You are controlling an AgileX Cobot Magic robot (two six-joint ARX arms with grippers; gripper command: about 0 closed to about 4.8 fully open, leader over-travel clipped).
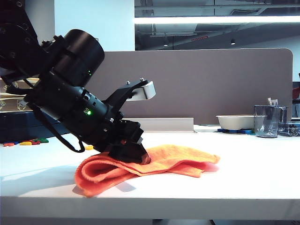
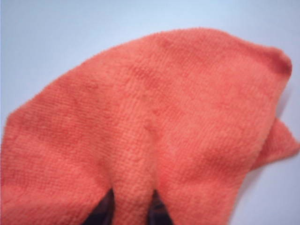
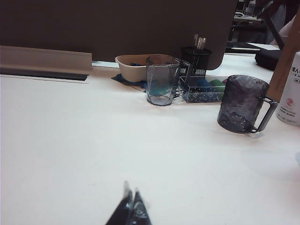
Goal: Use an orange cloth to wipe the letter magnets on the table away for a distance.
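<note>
The orange cloth [image 1: 173,159] lies rumpled on the white table [image 1: 253,164] near its front edge. My left gripper [image 1: 133,152] points down into the cloth's left half. In the left wrist view the orange cloth [image 2: 178,117] fills most of the picture, and a raised fold of it lies between the dark fingers [image 2: 105,208] of my left gripper [image 2: 132,206]. Several letter magnets [image 1: 26,142] lie far back at the left, and a yellow one [image 1: 89,147] shows just behind the arm. My right gripper [image 3: 131,194] hangs shut over bare table [image 3: 70,140], holding nothing.
A brown partition [image 1: 211,84] runs along the back. At the back right stand a beige bowl [image 1: 236,122] and a clear jug [image 1: 267,121]. The right wrist view shows the clear jug [image 3: 161,86], a dark mug [image 3: 243,104], a pen holder [image 3: 196,60] and a white can [image 3: 290,93].
</note>
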